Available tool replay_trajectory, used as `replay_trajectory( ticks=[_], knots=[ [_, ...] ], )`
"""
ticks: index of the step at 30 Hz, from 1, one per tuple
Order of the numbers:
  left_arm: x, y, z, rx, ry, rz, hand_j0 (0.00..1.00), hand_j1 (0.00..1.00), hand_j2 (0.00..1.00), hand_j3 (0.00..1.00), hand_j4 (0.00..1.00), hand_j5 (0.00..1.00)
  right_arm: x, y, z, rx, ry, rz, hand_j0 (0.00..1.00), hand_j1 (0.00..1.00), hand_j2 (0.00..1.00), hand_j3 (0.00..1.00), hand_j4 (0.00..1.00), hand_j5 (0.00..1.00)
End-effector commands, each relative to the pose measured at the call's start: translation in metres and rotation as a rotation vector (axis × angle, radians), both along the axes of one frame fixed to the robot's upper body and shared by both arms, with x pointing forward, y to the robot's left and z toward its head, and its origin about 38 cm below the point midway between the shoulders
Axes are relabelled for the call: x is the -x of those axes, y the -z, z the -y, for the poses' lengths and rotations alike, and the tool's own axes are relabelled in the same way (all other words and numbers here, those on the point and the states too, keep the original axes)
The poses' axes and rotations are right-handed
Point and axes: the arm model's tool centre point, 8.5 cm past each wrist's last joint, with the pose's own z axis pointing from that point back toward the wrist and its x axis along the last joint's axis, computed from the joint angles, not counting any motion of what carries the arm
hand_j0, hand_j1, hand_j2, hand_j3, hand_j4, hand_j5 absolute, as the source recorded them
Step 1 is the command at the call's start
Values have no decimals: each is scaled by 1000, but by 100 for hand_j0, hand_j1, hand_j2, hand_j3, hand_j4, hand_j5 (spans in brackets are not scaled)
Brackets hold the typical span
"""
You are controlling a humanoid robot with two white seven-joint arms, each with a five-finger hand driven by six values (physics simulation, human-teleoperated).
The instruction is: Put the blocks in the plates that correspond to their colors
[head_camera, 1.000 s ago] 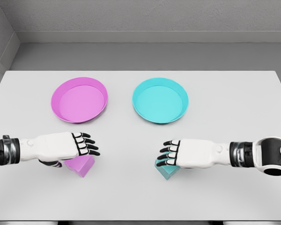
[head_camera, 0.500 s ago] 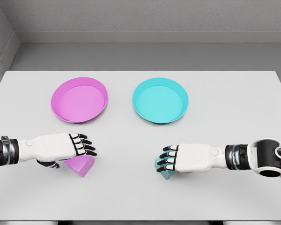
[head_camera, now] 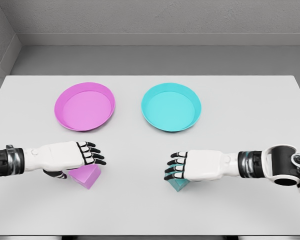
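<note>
1. Two plates sit side by side on the far half of the white table (head_camera: 250, 110): a pink plate (head_camera: 84, 106) to the left and a cyan plate (head_camera: 171, 107) to the right, a gap of bare table between them. Both hold nothing.
2. Two blocks lie on the near half of the table, each roughly in front of the plate of its colour and well apart from it.
3. The pink block (head_camera: 88, 176) rests on the table, tilted so one corner points toward the camera. The left hand (head_camera: 70, 155) lies over its upper left part, palm down, fingers stretched toward the middle of the table and slightly spread. A dark thumb tip shows beside the block's left edge; whether the hand grips the block cannot be told.
4. The cyan block (head_camera: 179, 184) is mostly hidden under the right hand (head_camera: 197, 166), with only its lower corner showing below the palm. The black fingers point left and curl down a little over the block. Whether they actually clamp it cannot be told.
5. Both forearms lie low over the table, coming in from the picture's two sides.
</note>
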Motion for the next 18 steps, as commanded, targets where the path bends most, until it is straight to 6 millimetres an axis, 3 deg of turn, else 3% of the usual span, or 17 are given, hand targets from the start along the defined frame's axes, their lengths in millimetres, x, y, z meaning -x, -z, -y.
replay_trajectory(
  ticks=[1,18],
  knots=[
    [-1,1,2,9,-3,-3,100,100,100,100,100,100,0,0,-6,-16,-4,-3,100,100,100,100,100,100],
    [3,9,4,10,0,-24,100,100,100,100,100,100,6,10,-20,-17,-33,-3,100,100,100,100,100,100]
  ],
)
